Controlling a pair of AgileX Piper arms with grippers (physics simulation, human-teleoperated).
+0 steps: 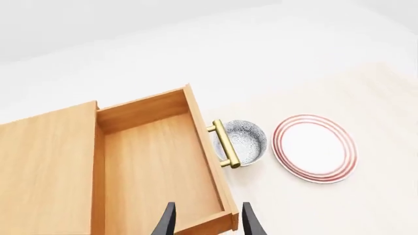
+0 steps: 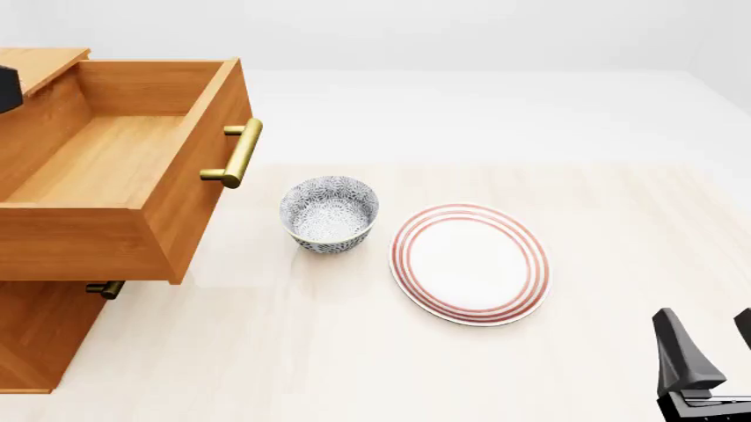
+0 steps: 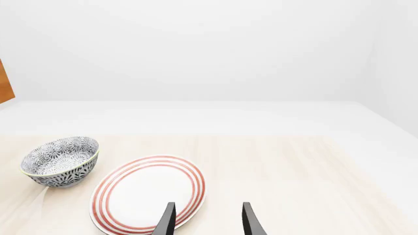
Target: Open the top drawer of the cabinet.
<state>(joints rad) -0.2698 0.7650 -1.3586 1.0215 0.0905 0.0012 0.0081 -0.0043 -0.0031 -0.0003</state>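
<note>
The cabinet (image 2: 35,338) stands at the table's left edge. Its top drawer (image 2: 112,158) is pulled far out, and its inside is bare. The brass bar handle (image 2: 235,154) on the drawer front faces right. In the left wrist view, my left gripper (image 1: 207,223) is open and empty. It hovers at the far left, by the cabinet and away from the handle (image 1: 225,144). My right gripper (image 2: 710,338) is open and empty at the front right of the table; it also shows in the right wrist view (image 3: 207,220).
A blue-patterned bowl (image 2: 330,213) stands just right of the drawer front. A white plate with red rings (image 2: 470,262) lies to the right of the bowl, ahead of the right gripper. A lower drawer's brass handle (image 2: 105,288) peeks out under the open drawer.
</note>
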